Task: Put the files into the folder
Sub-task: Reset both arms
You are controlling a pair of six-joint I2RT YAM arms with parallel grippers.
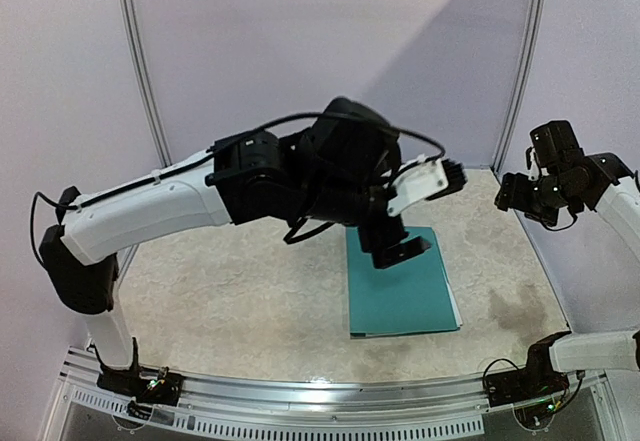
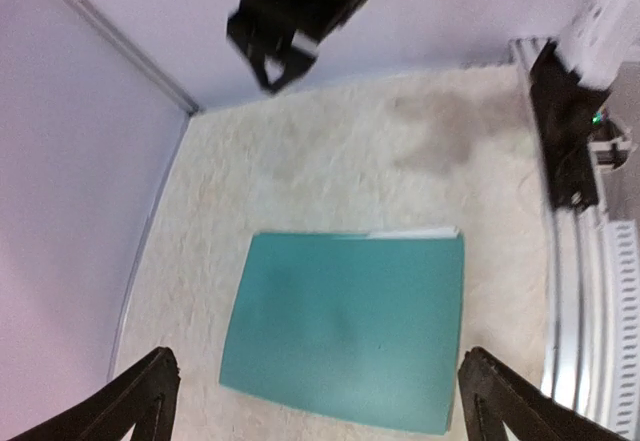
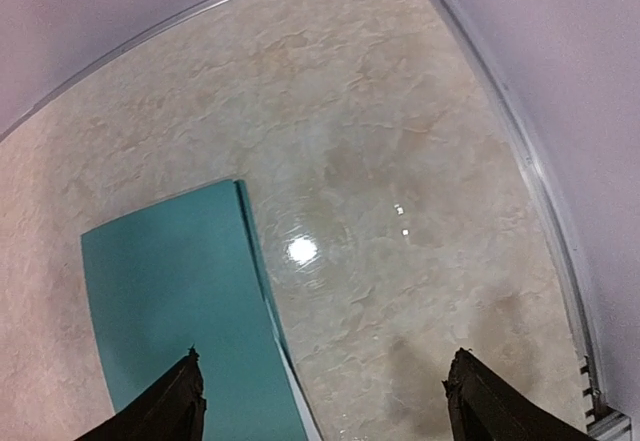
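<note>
- Teal, flat and shut: talking about the folder (image 1: 400,286), sitting right of centre on the table (image 1: 240,301), long side running from the near edge toward the far one, tilted just a touch.
- Only a thin white strip of the papers (image 2: 410,232) peeking out along the long edge on the right arm's side, so probably tucked in already. Job pretty much done, by the look of it.
- Straight above it: left gripper (image 2: 318,361), fingers spread wide, holding nothing, not touching.
- Up high and well off to the right: right gripper (image 3: 325,356), fingers also apart, nothing between them, with the folder down and to its left.
- Nearer of the two by a lot: the left one.
- For any last nudge, guessing straight down from the left, or a push on that white strip from the right side.
</note>
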